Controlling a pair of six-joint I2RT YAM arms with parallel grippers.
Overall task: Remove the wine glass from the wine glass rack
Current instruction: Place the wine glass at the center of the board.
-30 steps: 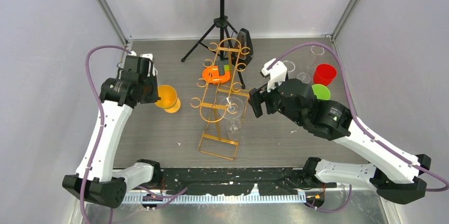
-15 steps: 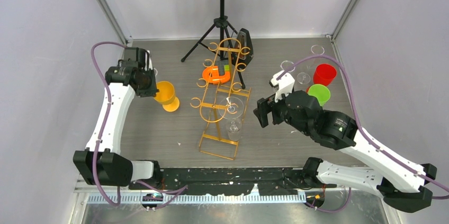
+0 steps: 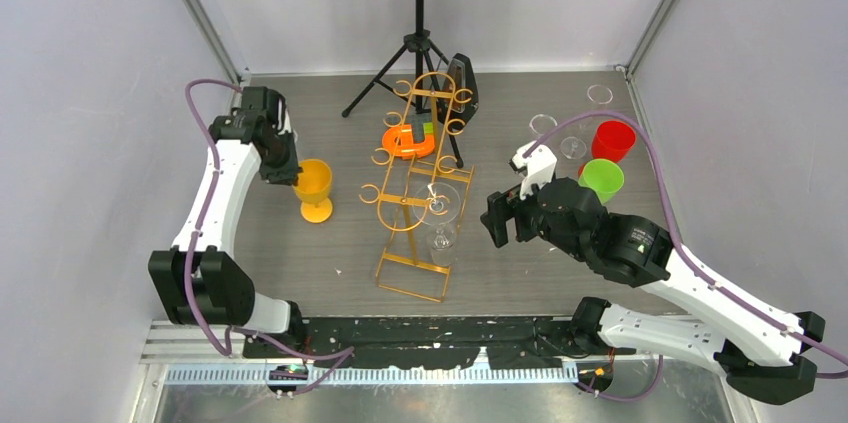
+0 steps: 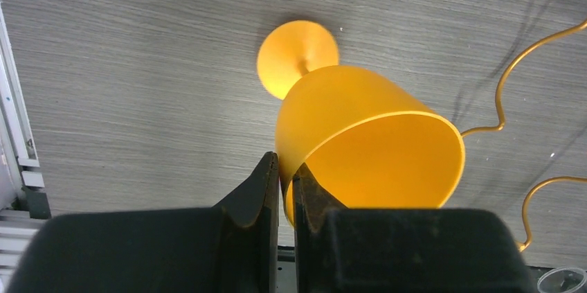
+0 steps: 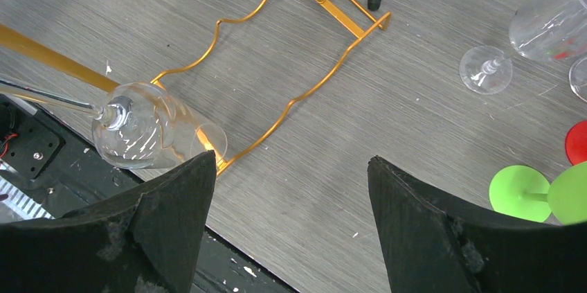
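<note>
**Glass (image 5: 149,135) hangs bowl-down on the rack (image 3: 411,291), just left of the right fingers (image 5: 180,210).**
Its stem is upright in a hook on the rack's right side. The right fingers, spread wide, face it from the side and belong to the nearer arm. Well apart, the left fingers (image 4: 257,196) pinch the rim of an orange goblet (image 4: 346,134) on the counter (image 3: 300,263).

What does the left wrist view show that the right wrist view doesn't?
Only left wrist: the left gripper pinching the rim wall of the orange glass. Only right wrist: the right gripper open, the clear wine glass hanging on the wine glass rack, and the foot of the green glass. Both: gold rack wire, the orange glass's foot, the table.
</note>
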